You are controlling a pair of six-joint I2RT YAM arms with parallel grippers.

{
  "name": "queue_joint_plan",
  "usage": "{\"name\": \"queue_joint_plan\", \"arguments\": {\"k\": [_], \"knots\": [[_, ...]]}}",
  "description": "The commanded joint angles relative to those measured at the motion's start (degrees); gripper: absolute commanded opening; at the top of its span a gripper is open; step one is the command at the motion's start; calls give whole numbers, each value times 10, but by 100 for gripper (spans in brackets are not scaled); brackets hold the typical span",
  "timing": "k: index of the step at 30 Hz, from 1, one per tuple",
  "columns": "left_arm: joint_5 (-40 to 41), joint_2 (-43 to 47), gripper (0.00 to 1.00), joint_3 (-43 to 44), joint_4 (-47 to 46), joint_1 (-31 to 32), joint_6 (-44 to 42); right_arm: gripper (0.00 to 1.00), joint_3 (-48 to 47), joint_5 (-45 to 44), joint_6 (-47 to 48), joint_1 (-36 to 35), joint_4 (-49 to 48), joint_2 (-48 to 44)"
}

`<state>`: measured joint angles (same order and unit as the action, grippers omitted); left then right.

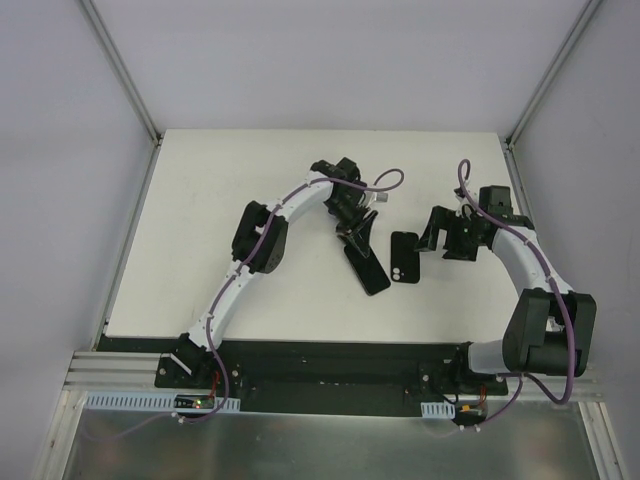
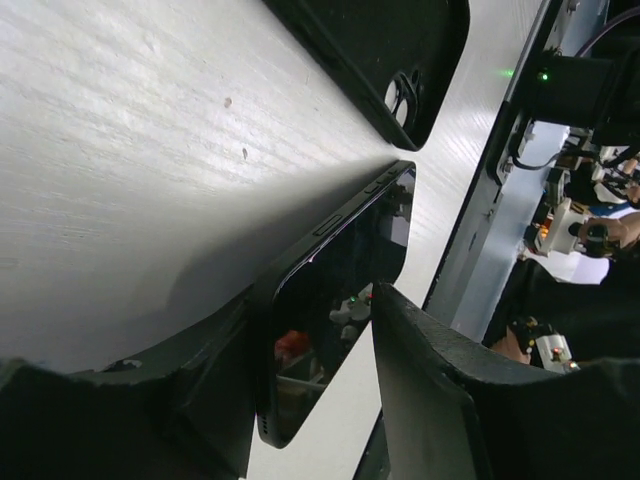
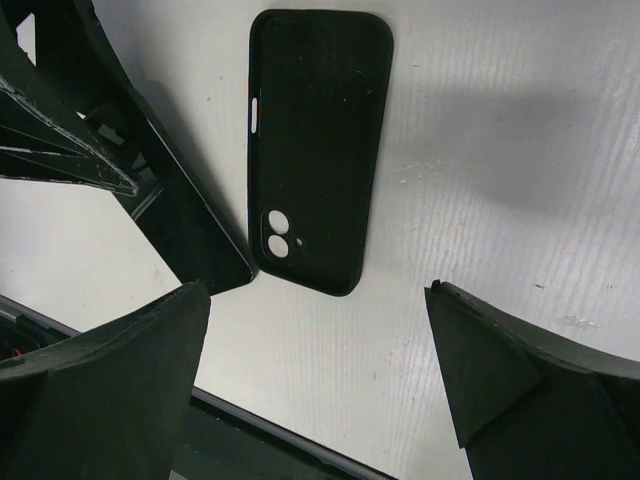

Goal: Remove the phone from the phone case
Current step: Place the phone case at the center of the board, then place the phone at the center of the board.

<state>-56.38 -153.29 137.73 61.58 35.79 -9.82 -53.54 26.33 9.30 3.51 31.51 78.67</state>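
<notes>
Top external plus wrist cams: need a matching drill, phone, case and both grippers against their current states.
Things:
1. phone
2. phone case
3. left gripper
4. right gripper

States:
A. open, holding nothing
B. empty, lying flat on the table
C. shut on the phone
D. held at one end, out of the case

Pairs: 1-D, 2-B, 3-C, 4-A

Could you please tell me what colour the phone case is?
Plain black phone case, clearest in the right wrist view.
</notes>
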Motion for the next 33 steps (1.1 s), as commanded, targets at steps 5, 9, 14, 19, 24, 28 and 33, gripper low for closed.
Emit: {"name": "queue_joint_plan", "arguments": {"k": [5,9,14,19,24,28,33], "knots": [[89,20,69,2,-47,0,-1,99,7,14,14,2,16,-27],[138,68,85,-23,-60,-1,-12,99,6,14,15,2,15,-29],[247,150,95,-73,-85,-2,-26,99,4,8,16,2,8,-30],[390,205,99,-113,-147,-5,-19,99,14,-29,-1,1,-27,-62],[485,173,99,-72,-176,-9,-3,99,51,-61,-41,0,-92,-124],[511,124,99,-27,-176,-8,2,99,57,-70,-66,0,-95,-149],[509,74,99,17,-181,-10,34,99,67,-51,-69,0,-101,-161]]}}
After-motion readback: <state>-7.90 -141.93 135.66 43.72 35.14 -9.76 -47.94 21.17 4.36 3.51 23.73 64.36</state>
